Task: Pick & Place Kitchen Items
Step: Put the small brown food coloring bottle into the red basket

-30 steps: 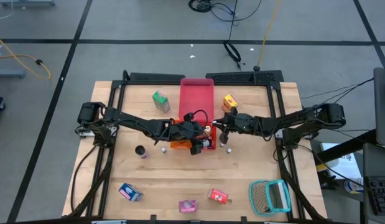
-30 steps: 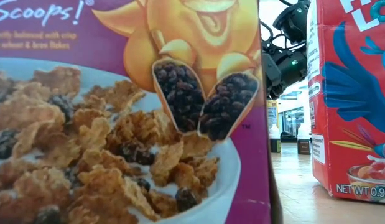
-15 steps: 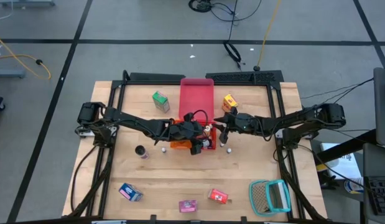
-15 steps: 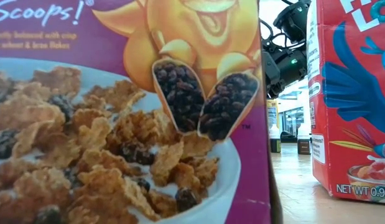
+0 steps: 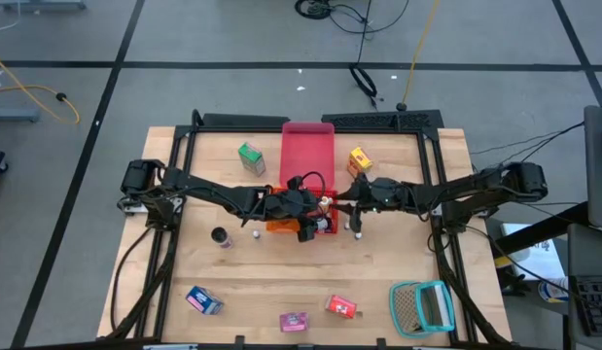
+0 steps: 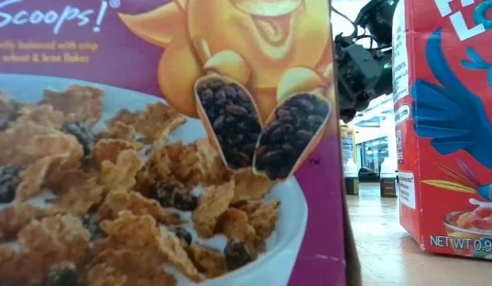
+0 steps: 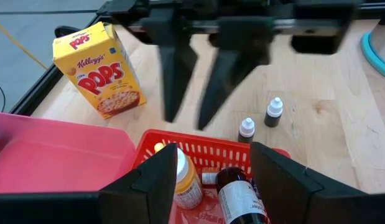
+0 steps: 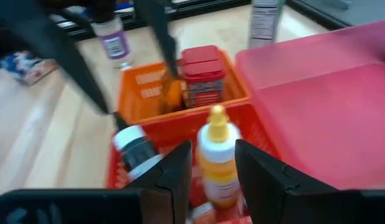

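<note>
A red mesh basket (image 7: 208, 144) and an orange one (image 8: 141, 84) stand side by side at the table's middle, below a pink-red tray (image 5: 308, 151). In the red basket a yellow bottle with a white cap (image 8: 216, 158) stands upright beside a lying dark bottle (image 7: 239, 196). A red can (image 8: 201, 71) sits in the orange basket. My right gripper (image 7: 186, 121) hangs open just right of the red basket, fingers tilted well to the side, nothing between them. My left gripper (image 7: 212, 150) stands open over the two baskets (image 5: 305, 226), and I see nothing in it.
On the wood lie a green box (image 5: 250, 157), a yellow cereal box (image 7: 99, 68), a dark can (image 5: 220, 236), three tiny bottles (image 7: 260, 121), blue (image 5: 203, 299), pink (image 5: 294, 321) and red (image 5: 341, 307) boxes, and a teal basket (image 5: 422, 306). Two boxes (image 6: 166, 143) block the low view.
My right gripper has shifted a little beside the red basket. The yellow bottle stays standing in the basket.
</note>
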Motion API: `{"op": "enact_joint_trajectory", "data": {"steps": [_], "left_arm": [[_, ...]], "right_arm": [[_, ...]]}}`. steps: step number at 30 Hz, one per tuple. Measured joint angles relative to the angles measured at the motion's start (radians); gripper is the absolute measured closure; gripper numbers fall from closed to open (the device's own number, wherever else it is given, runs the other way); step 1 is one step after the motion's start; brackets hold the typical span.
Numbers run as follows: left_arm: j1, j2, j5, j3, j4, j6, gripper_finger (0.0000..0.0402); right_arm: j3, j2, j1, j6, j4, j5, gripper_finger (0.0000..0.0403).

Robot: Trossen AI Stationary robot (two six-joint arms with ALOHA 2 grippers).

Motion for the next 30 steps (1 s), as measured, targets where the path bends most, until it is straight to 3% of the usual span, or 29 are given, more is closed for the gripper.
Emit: {"op": "enact_joint_trajectory", "data": {"steps": [9,30], "left_arm": [[0.0,0.0,0.0,0.0,-0.005,0.005,0.0202],[0.0,0.0,0.0,0.0,-0.005,0.007,0.0202]], "right_arm": [[0.0,-0.109,0.117,0.018,-0.253,-0.001,0.0291],[-0.001,-0.139,0.331,0.219,-0.486,0.077,0.0303]]}}
